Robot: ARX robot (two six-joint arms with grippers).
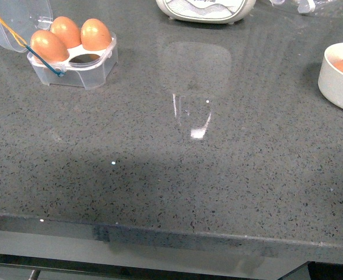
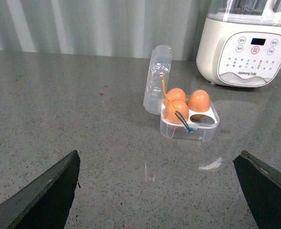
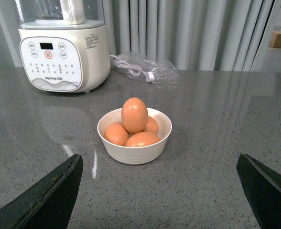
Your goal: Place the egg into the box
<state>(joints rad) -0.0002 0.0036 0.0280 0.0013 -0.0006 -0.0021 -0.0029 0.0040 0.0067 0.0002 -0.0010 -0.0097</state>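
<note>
The clear plastic egg box [image 1: 81, 73] stands at the far left of the grey counter with its lid open. It holds three brown eggs [image 1: 66, 30] and one cell is empty. It also shows in the left wrist view [image 2: 190, 130], ahead of my open, empty left gripper [image 2: 159, 191]. A white bowl [image 3: 135, 151] holds several brown eggs, one egg [image 3: 134, 114] standing on top. It lies ahead of my open, empty right gripper [image 3: 159, 191]. In the front view the bowl [image 1: 336, 81] is at the right edge. Neither gripper shows in the front view.
A white blender base [image 1: 205, 10] stands at the back of the counter, also in the left wrist view [image 2: 245, 52] and right wrist view [image 3: 64, 59]. A clear plastic bag with a cable [image 3: 145, 70] lies behind the bowl. The counter's front edge [image 1: 171, 233] is near.
</note>
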